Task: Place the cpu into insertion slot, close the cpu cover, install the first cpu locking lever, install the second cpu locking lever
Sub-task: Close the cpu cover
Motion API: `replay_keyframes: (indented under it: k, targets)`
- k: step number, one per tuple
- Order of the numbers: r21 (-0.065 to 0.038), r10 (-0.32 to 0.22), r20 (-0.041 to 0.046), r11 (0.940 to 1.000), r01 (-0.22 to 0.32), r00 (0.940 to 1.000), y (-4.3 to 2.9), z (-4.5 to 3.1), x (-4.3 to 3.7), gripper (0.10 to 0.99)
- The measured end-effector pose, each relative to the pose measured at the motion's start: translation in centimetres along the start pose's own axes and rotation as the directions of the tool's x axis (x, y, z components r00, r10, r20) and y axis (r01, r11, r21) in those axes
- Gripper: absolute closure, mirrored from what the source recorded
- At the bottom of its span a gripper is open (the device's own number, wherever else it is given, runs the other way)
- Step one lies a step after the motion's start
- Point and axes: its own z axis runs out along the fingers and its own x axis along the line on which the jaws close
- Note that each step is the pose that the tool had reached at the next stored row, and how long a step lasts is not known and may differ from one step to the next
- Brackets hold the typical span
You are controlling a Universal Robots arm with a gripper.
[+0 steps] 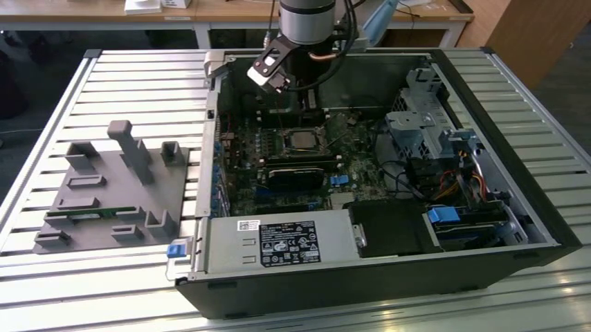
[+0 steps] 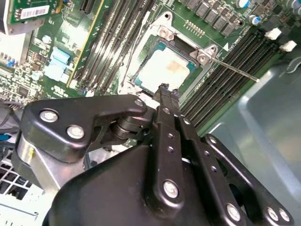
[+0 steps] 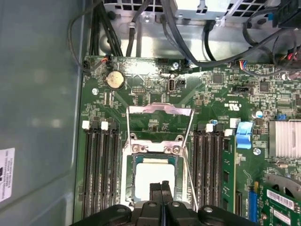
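The cpu [image 3: 151, 175], a square chip with a pale metal top, lies in the insertion slot [image 3: 128, 186] on the green board; it also shows in the second wrist view [image 2: 165, 69] and the exterior view [image 1: 300, 140]. The cpu cover [image 3: 160, 110], a thin silvery frame, stands swung back from the slot on its hinge side. Thin locking lever rods [image 3: 190, 150] [image 2: 235, 71] stick out beside the slot, unlatched. My gripper [image 3: 161, 186] [image 2: 163, 89] is shut with nothing between its fingers, its tips just over the chip's near edge. In the exterior view the gripper [image 1: 295, 100] reaches down into the case.
Memory slots [image 3: 96, 169] [image 3: 209, 165] flank the slot. Black cables [image 3: 141, 28] run along the case wall and a finned heatsink [image 3: 284, 139] stands nearby. A labelled power-supply box [image 1: 282, 242], a drive cage [image 1: 425, 124] and a grey fixture block [image 1: 111, 194] at the exterior view's left.
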Motion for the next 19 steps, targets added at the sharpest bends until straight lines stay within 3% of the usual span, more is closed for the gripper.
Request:
replay_keyframes:
  k: [4, 9, 11, 14, 17, 18, 19]
  targets:
    - [0.003, 0.001, 0.0000, 1.0000, -0.001, 1.0000, 0.04, 0.02, -0.61, 0.965]
    - [0.037, 0.001, -0.0072, 0.9993, -0.001, 1.0000, 0.87, 0.07, -0.65, 0.965]
    - [0.041, 0.002, -0.0115, 0.9992, -0.001, 0.9999, 0.92, -0.22, -0.65, 0.965]
    - [0.041, 0.003, -0.0273, 0.9992, -0.002, 0.9996, 0.95, -0.58, -0.65, 0.965]
    - [0.041, 0.005, -0.0608, 0.9992, -0.003, 0.9981, 0.96, -0.64, -0.65, 0.965]
    - [0.041, 0.006, -0.0663, 0.9992, -0.003, 0.9978, 0.97, -0.68, -0.65, 0.965]
    - [0.042, 0.006, -0.0665, 0.9991, -0.003, 0.9978, 1.01, -0.72, -0.65, 0.965]
